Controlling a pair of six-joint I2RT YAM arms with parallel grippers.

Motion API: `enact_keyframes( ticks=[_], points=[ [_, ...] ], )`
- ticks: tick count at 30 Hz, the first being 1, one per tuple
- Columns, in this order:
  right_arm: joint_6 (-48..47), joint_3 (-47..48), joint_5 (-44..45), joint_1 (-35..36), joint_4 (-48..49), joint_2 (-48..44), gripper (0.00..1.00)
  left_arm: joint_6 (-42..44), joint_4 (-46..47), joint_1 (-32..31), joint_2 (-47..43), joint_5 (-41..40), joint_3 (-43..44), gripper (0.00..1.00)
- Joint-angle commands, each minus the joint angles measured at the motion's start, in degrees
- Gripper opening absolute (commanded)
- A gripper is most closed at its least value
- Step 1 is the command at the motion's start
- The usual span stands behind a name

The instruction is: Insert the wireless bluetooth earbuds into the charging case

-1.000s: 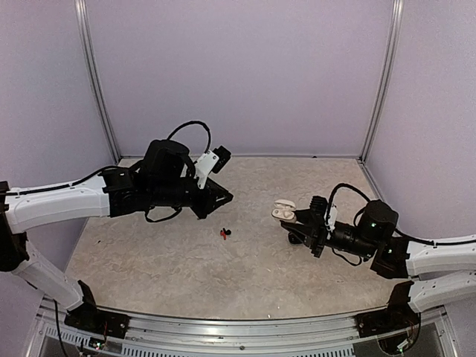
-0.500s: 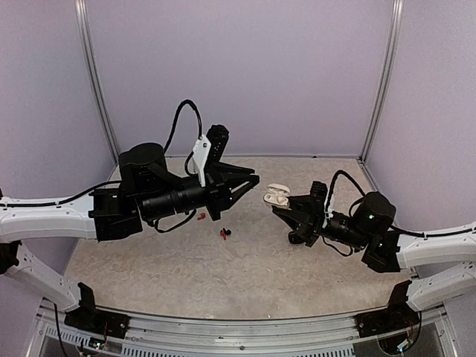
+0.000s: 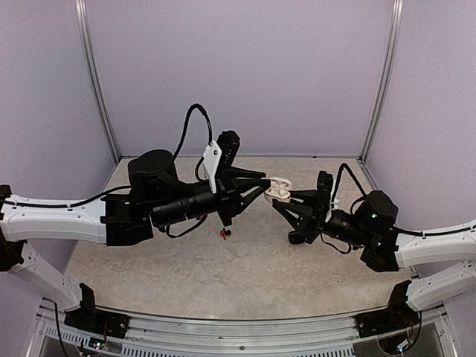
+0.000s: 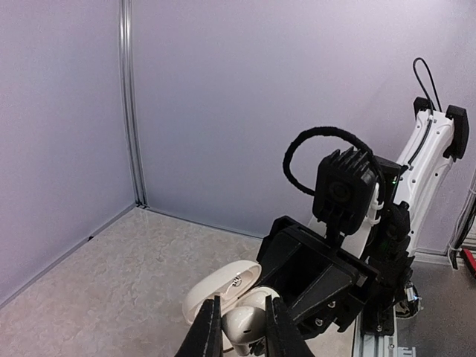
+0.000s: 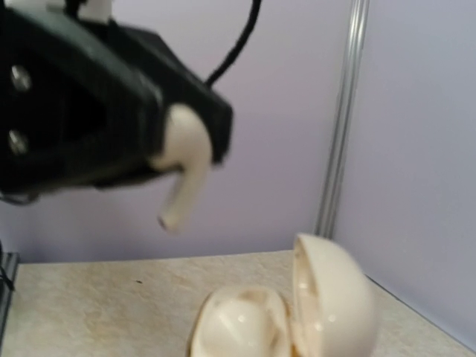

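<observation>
Left pincer (image 4: 242, 332) risen to charging case (image 3: 280, 190), pinching white earbud (image 5: 181, 160)

From where I stand, pale lilac walls (image 3: 245, 74) close the space on three sides, plain and matte, joined at the back corners by slim aluminium posts (image 3: 97, 82). The table surface (image 3: 223, 275) is a beige, marbled stone-look sheet with faint veining. A silver metal rail (image 3: 245, 333) runs along its near edge. Light is soft and even, with only weak shadows on the surface
</observation>
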Motion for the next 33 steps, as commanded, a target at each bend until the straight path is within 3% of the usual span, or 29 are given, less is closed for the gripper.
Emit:
enact_keyframes(
  ticks=[1, 33],
  points=[
    [3.4, 1.6, -1.2, 0.8, 2.9, 0.3, 0.0, 1.9, 2.1, -0.1, 1.2, -0.6, 0.2, 0.13],
    [5.0, 1.5, -1.9, 1.4, 3.0, -1.8, 0.0, 7.2, -0.4, 0.5, 3.8, -3.0, 0.0, 0.13]
  ],
)
